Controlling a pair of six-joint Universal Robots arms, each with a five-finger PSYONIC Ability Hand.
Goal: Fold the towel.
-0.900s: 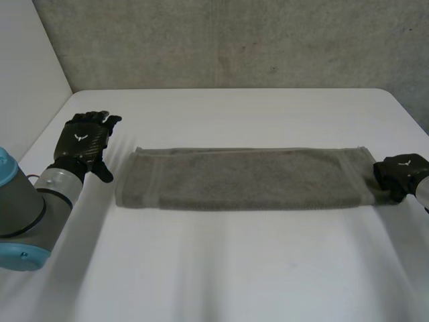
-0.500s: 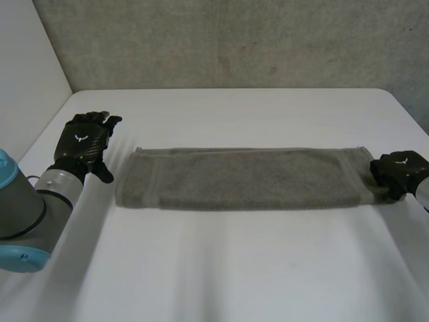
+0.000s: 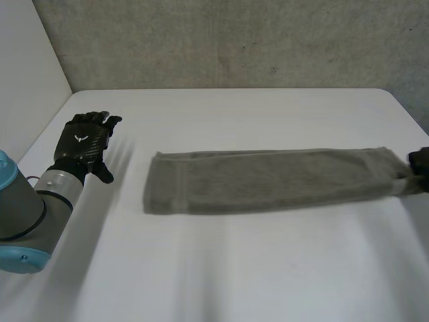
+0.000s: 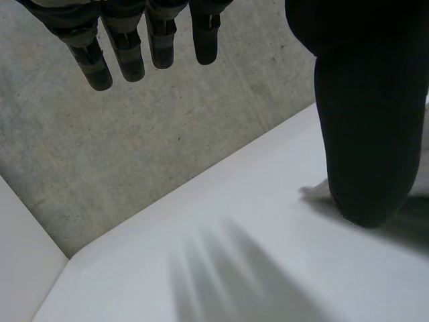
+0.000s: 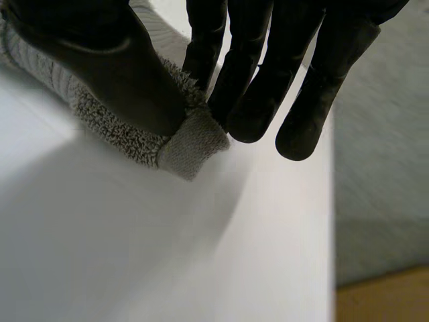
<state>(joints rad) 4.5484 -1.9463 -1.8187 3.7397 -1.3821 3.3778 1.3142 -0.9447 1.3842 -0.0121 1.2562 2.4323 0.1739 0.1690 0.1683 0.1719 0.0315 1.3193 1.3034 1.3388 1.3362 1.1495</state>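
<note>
Grey towel (image 3: 268, 180) lies flat on the white table (image 3: 221, 275) as one long, narrow strip, running across the middle from left to right and tilted a little. Its right end reaches the table's right edge, and the right hand (image 3: 421, 164) has it there. In the right wrist view the right hand (image 5: 248, 67) pinches the end corner of the towel (image 5: 100, 124): thumb pressed down on top of the pile, fingers set against the far side (the smooth hem band sticks out just past the thumb tip). Rest of the strip is untouched and smooth. The left hand (image 3: 82, 142) sits near the table's left side, well apart from the towel's left end. The left wrist view shows the left hand (image 4: 362, 114) with fingers straight and relaxed, grasping nothing, thumb tip well above the table surface. Rough concrete wall (image 3: 234, 40) stands behind the far edge.
</note>
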